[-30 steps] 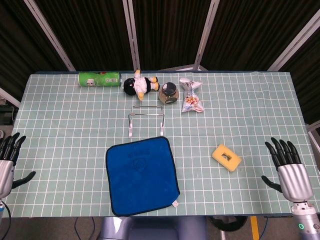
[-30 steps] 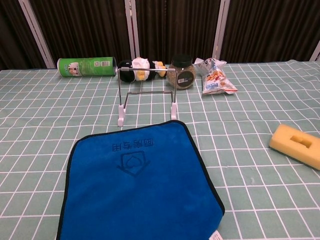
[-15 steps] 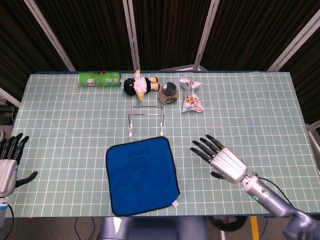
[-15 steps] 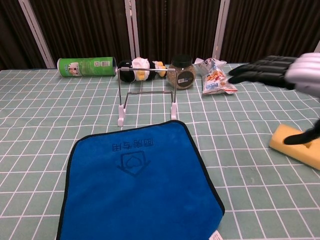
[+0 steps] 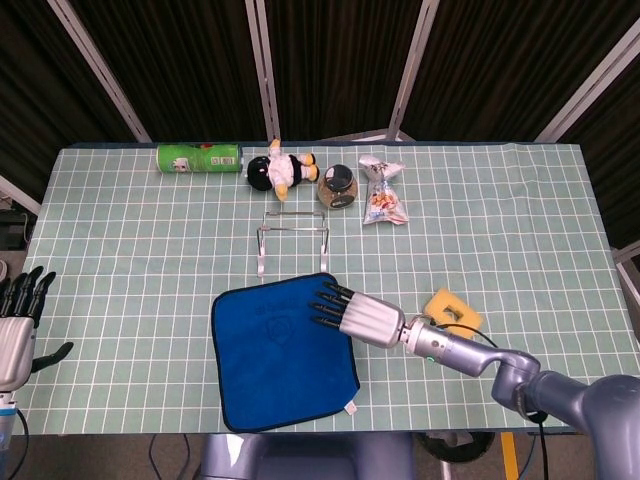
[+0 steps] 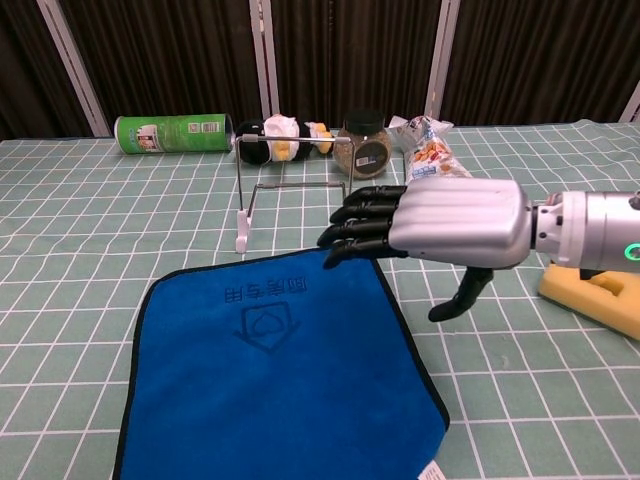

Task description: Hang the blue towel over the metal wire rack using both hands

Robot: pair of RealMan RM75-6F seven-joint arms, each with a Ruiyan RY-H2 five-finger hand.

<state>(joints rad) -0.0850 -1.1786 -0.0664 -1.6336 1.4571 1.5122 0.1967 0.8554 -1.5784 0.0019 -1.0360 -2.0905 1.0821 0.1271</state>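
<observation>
The blue towel (image 5: 282, 350) (image 6: 270, 370) lies flat on the table near the front edge. Just behind it stands the metal wire rack (image 5: 292, 238) (image 6: 294, 190), upright and bare. My right hand (image 5: 358, 316) (image 6: 440, 225) hovers over the towel's far right corner, fingers stretched out and apart, thumb hanging down, holding nothing. My left hand (image 5: 18, 325) stays at the far left edge of the table, fingers apart and empty; the chest view does not show it.
Along the back sit a green can (image 5: 198, 158) lying on its side, a plush penguin (image 5: 280, 170), a glass jar (image 5: 337, 186) and a snack bag (image 5: 383, 195). A yellow sponge (image 5: 452, 309) (image 6: 592, 291) lies right of the towel, under my right forearm.
My right hand has swept from the table's right edge leftward across the sponge to above the towel's far right corner. The left hand has barely moved.
</observation>
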